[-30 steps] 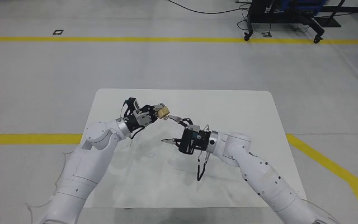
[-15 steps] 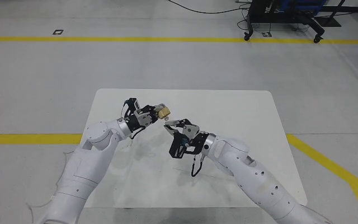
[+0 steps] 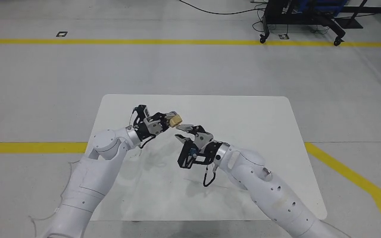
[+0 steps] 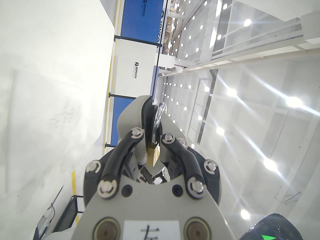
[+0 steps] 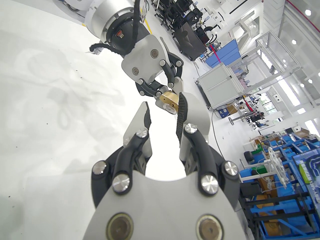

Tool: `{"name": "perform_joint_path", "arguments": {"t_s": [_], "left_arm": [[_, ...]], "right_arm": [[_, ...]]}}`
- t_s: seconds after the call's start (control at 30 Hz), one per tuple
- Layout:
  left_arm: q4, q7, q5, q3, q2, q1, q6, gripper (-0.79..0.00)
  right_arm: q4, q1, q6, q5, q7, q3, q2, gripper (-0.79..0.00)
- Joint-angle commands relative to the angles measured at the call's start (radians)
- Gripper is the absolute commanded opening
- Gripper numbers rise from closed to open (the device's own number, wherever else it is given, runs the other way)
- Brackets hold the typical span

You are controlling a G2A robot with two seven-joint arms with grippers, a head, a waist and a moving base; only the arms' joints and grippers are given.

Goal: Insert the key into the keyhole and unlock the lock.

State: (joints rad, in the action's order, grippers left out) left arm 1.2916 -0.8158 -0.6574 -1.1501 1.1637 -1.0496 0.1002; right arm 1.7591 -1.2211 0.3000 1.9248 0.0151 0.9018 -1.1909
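- We see the left gripper [image 4: 155,123] pinched on the lock [image 5: 169,100], its two fingers pinched shut on the thin shackle and holding it up off the white table [image 3: 256,113], near the table's middle.
- The right gripper [image 3: 179,131] sits just beside the lock with its fingers part open and bare table showing between them.
- Its black pads [image 5: 180,112] are ribbed like saw teeth. From the right wrist view one pad overlaps the lock's edge, and we cannot tell whether it touches.
- The lock is a small padlock with a brass body, rounded at the corners and smooth.
- A bright silver shackle [image 4: 159,112] loops out between the left fingertips.
- The lock's end carries the round silver head of the key, standing in the keyhole, turned toward the right gripper.
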Motion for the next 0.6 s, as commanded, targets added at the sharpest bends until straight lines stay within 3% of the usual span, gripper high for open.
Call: {"name": "perform_joint_path", "arguments": {"t_s": [0.0,0.13,0.33,0.4,0.57], "left_arm": [[0.000,-0.001,0.003,0.000,0.000,0.000,0.001,-0.785],[0.001,-0.001,0.005,0.000,0.001,-0.001,0.003,-0.785],[0.002,-0.002,0.009,0.000,0.002,-0.001,0.003,-0.785],[0.002,-0.002,0.012,0.001,0.003,-0.001,0.003,-0.785],[0.003,-0.003,0.015,0.000,0.004,-0.002,0.002,-0.785]], "right_arm": [[-0.004,0.008,-0.013,0.021,-0.031,-0.012,-0.004,-0.489],[-0.014,0.020,-0.032,0.038,-0.054,-0.030,-0.013,-0.502],[-0.018,0.020,-0.061,0.058,-0.070,-0.038,-0.021,-0.665],[-0.018,0.019,-0.067,0.061,-0.071,-0.038,-0.023,-0.785],[-0.019,0.013,-0.077,0.057,-0.074,-0.032,-0.027,-0.785]]}}
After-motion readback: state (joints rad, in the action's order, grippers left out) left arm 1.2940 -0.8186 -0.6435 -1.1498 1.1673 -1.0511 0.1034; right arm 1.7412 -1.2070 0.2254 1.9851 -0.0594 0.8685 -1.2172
